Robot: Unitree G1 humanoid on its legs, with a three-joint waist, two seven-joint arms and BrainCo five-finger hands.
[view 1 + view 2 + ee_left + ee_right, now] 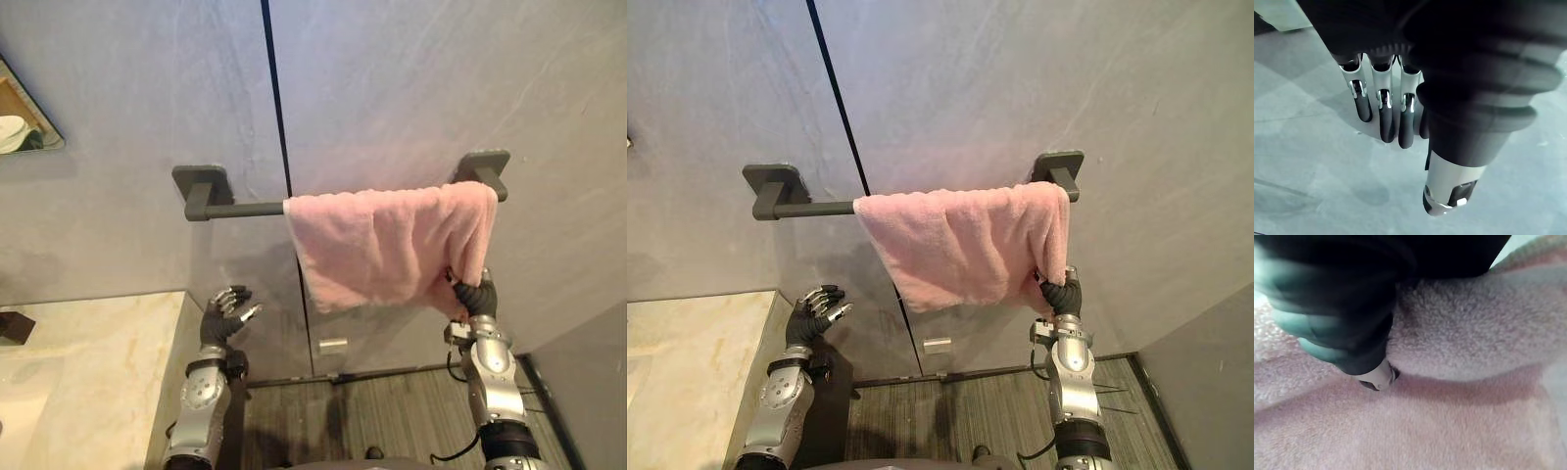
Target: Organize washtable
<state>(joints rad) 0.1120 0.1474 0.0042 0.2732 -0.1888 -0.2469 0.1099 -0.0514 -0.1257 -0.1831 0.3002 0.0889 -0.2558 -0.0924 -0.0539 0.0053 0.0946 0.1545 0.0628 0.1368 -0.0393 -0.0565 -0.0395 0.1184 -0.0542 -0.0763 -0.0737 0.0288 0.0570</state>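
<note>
A pink towel point(387, 245) hangs folded over the right half of a dark grey wall bar point(240, 209), its lower edge roughly level. My right hand point(477, 297) is raised to the towel's lower right corner, and the cloth drapes over its fingers. In the right wrist view the thumb point(1376, 377) presses into a bunched fold of the towel point(1459, 328), pinching it. My left hand point(223, 315) is held up below the bare left end of the bar, close to the wall. Its fingers point(1386, 122) are straight and hold nothing.
A pale marble counter point(88, 372) runs along the lower left, with a dark object point(15, 325) at its left edge. A mirror corner point(24, 122) shows at the upper left. A small metal fitting point(333, 345) sits low on the wall above the striped floor point(392, 411).
</note>
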